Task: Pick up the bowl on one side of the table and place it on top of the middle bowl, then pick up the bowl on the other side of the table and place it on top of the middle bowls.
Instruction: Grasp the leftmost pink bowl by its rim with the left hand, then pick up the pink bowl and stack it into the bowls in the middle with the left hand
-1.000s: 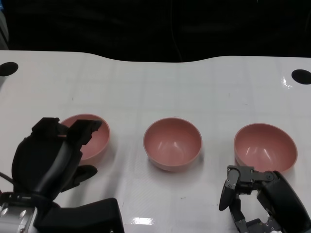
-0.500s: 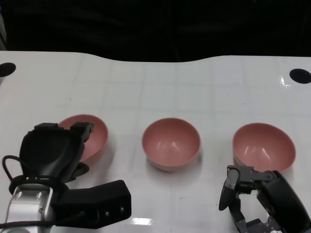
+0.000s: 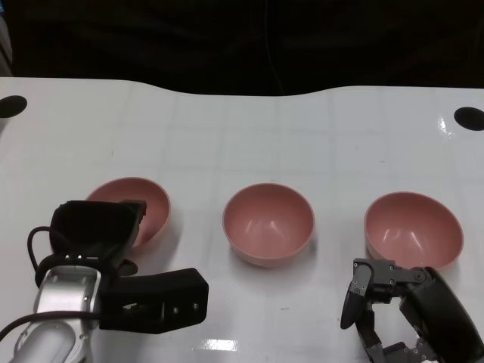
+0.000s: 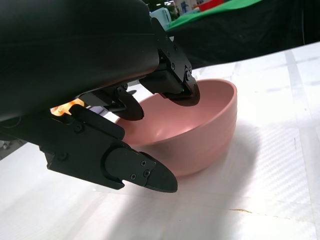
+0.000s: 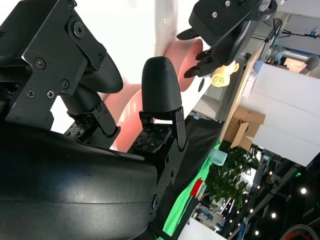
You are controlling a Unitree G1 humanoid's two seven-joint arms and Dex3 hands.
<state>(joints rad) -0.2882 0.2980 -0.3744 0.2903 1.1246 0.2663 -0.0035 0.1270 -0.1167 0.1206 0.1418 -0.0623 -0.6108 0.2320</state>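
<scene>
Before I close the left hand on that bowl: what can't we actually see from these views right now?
- Head view: the left hand covers the near rim of the left bowl, so contact there is hidden.
- Left wrist view: fingers straddle the rim; whether they touch it is unclear.
- Head view: the right hand is cut off by the picture's lower edge.

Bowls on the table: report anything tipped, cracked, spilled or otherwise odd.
Nothing stands out. The left bowl, middle bowl and right bowl all sit upright, empty and apart on the table. The left hand reaches over the left bowl's rim.
</scene>
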